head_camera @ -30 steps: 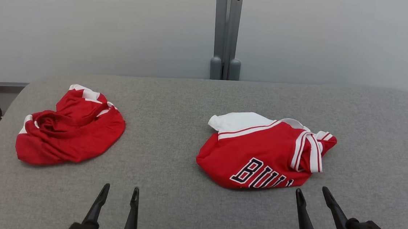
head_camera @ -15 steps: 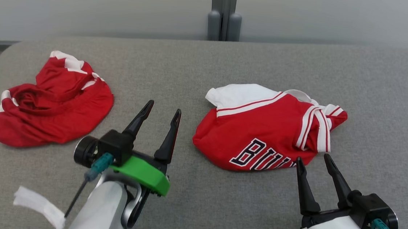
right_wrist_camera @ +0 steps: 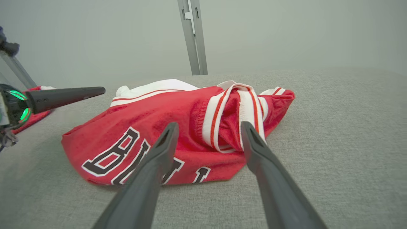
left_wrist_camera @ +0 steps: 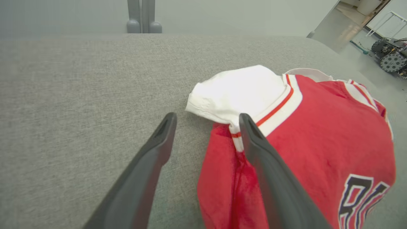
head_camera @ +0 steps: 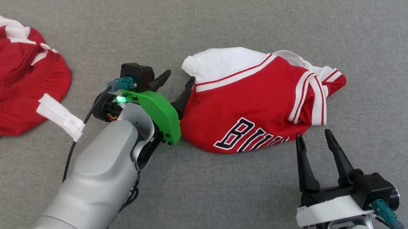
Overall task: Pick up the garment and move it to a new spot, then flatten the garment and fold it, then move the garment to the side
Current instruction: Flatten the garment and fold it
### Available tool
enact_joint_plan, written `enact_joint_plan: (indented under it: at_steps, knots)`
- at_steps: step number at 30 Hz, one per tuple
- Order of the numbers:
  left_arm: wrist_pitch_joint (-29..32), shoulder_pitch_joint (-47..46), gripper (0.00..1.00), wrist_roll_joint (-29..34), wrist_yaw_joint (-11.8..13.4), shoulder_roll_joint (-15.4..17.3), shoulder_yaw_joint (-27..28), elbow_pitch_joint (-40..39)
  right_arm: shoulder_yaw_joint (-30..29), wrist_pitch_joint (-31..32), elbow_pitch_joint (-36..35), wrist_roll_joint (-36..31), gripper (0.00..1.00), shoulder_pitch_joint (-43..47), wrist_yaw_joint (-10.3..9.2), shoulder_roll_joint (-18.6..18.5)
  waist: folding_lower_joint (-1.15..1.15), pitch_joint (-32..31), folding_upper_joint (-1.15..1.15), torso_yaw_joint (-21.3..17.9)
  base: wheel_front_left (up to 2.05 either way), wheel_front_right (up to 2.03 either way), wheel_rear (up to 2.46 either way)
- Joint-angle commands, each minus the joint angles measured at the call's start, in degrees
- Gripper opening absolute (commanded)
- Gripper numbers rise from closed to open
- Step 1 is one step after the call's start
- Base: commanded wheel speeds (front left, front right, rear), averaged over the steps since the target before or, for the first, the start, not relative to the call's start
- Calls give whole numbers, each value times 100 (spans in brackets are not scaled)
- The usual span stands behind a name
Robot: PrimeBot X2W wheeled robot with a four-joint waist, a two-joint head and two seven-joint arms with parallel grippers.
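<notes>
Head view: a grey, cloth-covered table [head_camera: 233, 18] is stretching across the scene. A crumpled red jersey [head_camera: 259, 104] with white trim and dark block letters is lying near the table's middle, with a white sleeve poking out at its far left corner. A second red garment [head_camera: 5, 88] is lying bunched up well apart from it, at the left edge.

The pale grey left arm [head_camera: 101, 172] is reaching up from the bottom, carrying a green bracket [head_camera: 160, 114]. The left gripper [head_camera: 179, 77] is sitting at the jersey's left edge with its jaws spread wide. In the left wrist view one finger [left_wrist_camera: 260, 159] is crossing in front of the red cloth just under the white sleeve, and the other finger [left_wrist_camera: 152, 152] is over bare table. Whether either is touching the cloth cannot be told.

The right gripper [head_camera: 313, 134] is hovering just beside the jersey's near right edge. Its jaws are also spread wide, holding nothing and pointing toward the striped trim. A small white tag [head_camera: 60, 116] is hanging on the left arm's cable.
</notes>
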Motion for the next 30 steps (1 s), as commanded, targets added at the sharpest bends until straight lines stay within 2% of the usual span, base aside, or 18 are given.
enact_joint_plan:
  at_steps: [1, 5, 11, 12, 14, 23, 30]
  knots:
    - [22, -172, 100, -172, -19, 30, -61, 85, 1, -18, -26, 32, 100, -103, 3, -9, 0, 325, 0, -321, 0, 0, 0]
    - [127, -394, 100, -787, -18, 33, -172, 301, 2, -18, -39, 63, 100, -150, 3, -8, 0, 414, 0, -416, 0, 0, 0]
    - [84, -734, 100, -1203, -19, 27, -299, 632, 45, -18, -37, 77, 100, -226, 2, -10, 0, 504, 0, -559, 0, 0, 0]
    - [0, -786, 71, -1212, -19, 28, -350, 652, 50, -18, -40, 88, 100, -228, 2, -9, 0, 512, 0, -576, 0, 0, 0]
    - [-168, -860, 0, -1213, -19, 34, -470, 647, 47, -18, -49, 110, 100, -219, 2, -9, 0, 517, 0, -603, 0, 0, 0]
    - [-300, -1080, 0, -1445, -19, 174, -1400, 150, 33, -18, -25, 239, 100, -188, 2, -10, 0, 333, 0, -721, 0, 0, 0]
    - [-8, -1679, 0, -2326, -19, 134, -1807, -1079, 260, -18, 15, 463, 100, -223, 2, -14, 0, -3, 0, -1016, 0, 0, 0]
